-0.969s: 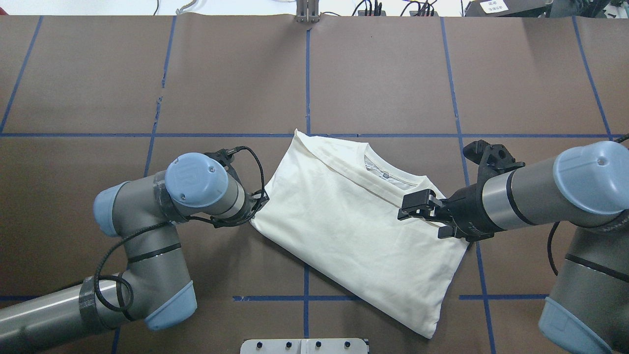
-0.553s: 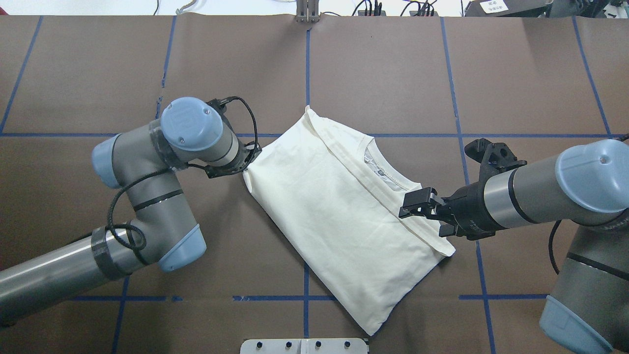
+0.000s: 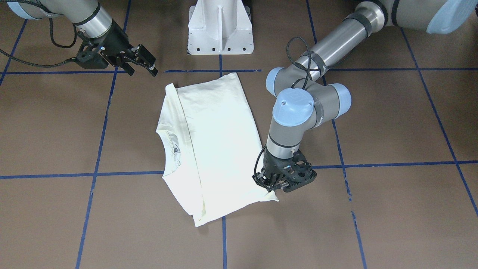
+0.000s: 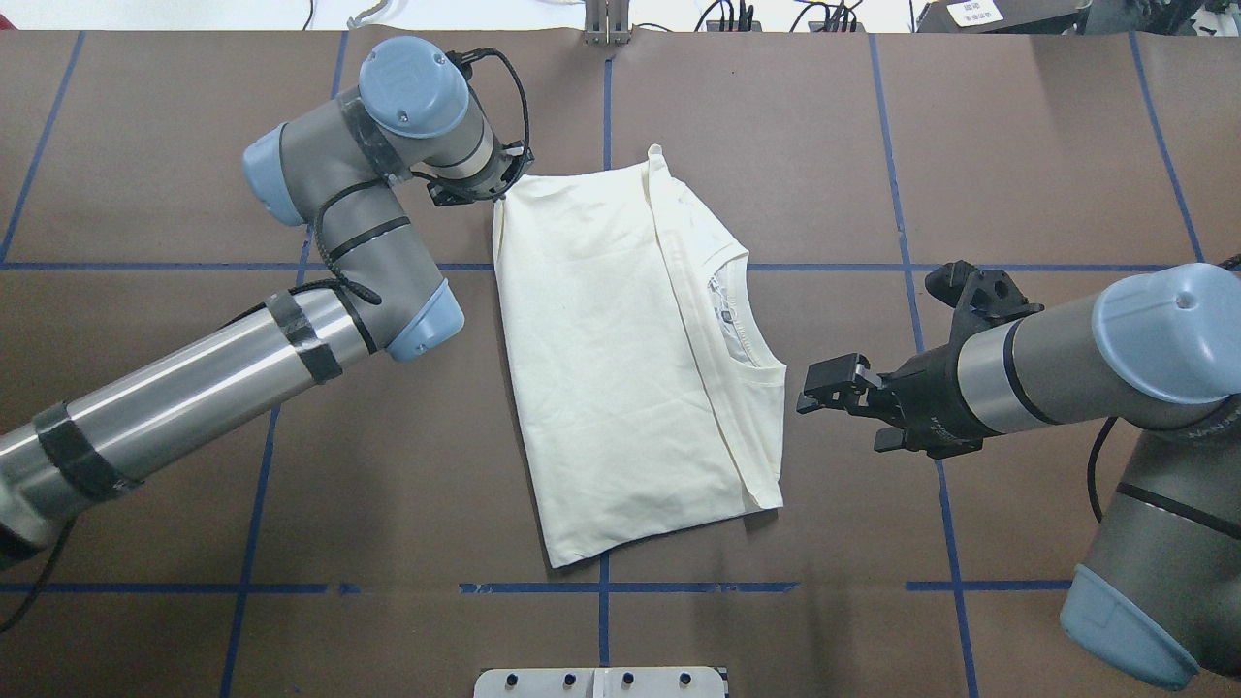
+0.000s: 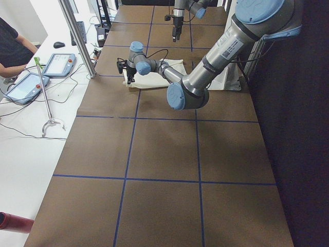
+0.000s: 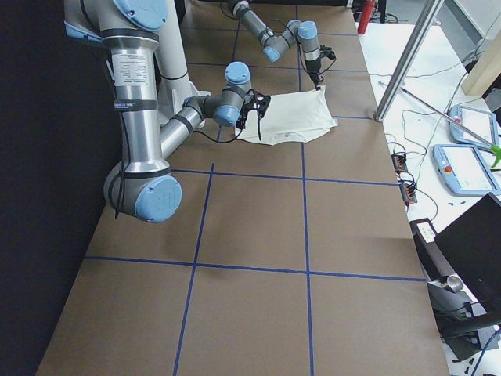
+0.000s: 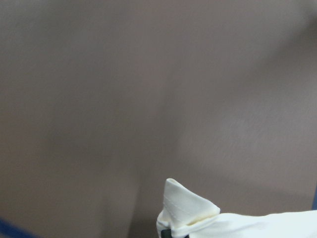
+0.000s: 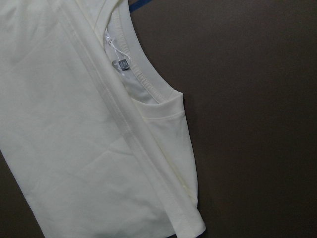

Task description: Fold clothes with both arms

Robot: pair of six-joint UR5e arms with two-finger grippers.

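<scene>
On the table (image 4: 776,145), the left claw (image 3: 272,188), half hidden, pinches the T-shirt (image 4: 611,368).

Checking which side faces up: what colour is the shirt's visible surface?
Plain cream-white shirt, no print showing; overhead exterior view.

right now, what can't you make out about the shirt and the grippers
T-shirt underside: lies face down, hidden in every view.
Neck label text: too small, right wrist view.
Left gripper fingertips: overhead, its own wrist covers them; left wrist view's edge cuts them off.
</scene>
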